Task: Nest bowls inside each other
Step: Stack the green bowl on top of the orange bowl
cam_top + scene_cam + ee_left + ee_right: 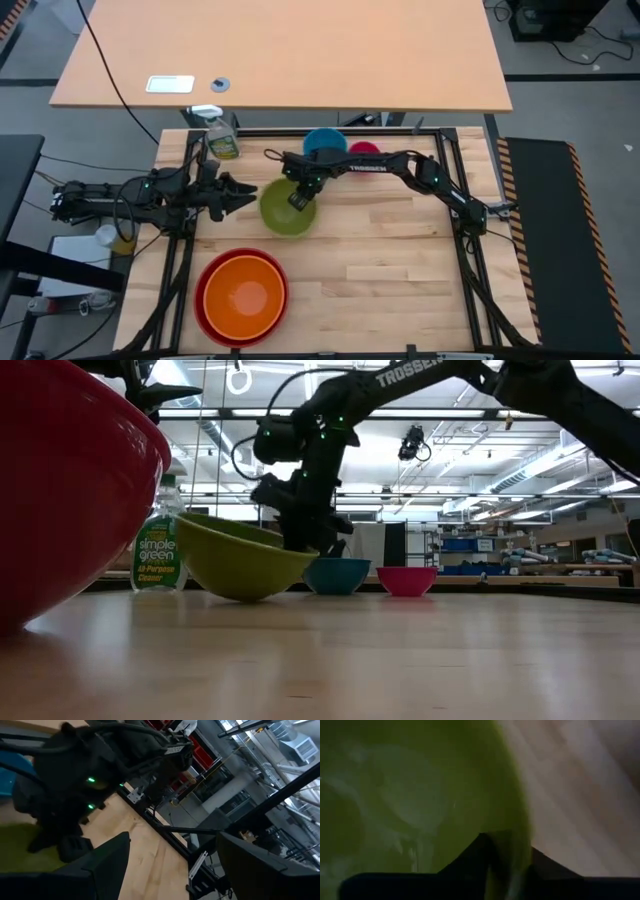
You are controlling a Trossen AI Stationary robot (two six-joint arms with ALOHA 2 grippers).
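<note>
The yellow-green bowl point(285, 212) sits mid-table, tilted, its underside point(245, 592) on the wood. My right gripper point(300, 198) reaches down over its rim and is shut on it. My left gripper point(245, 192) hovers open just left of that bowl, level, with nothing between its fingers point(107, 865). The orange bowl point(243, 295) rests inside the red bowl point(205, 300) near the table's front. The blue bowl point(325, 142) and the magenta-pink bowl point(364, 149) stand side by side on the table at the far edge. My right gripper has the yellow-green bowl's rim point(516, 862) on its far-right side, one finger point(475, 855) inside the bowl and one point(547, 862) outside. The fingers come steeply from above. The bowl rests on its underside, tilted, with the held side lower point(312, 556).
A green spray bottle point(222, 135) stands at the far left, behind my left arm. A black frame rail point(440, 132) runs around the tabletop. Bare wood point(400, 260) lies to the right of the red bowl.
</note>
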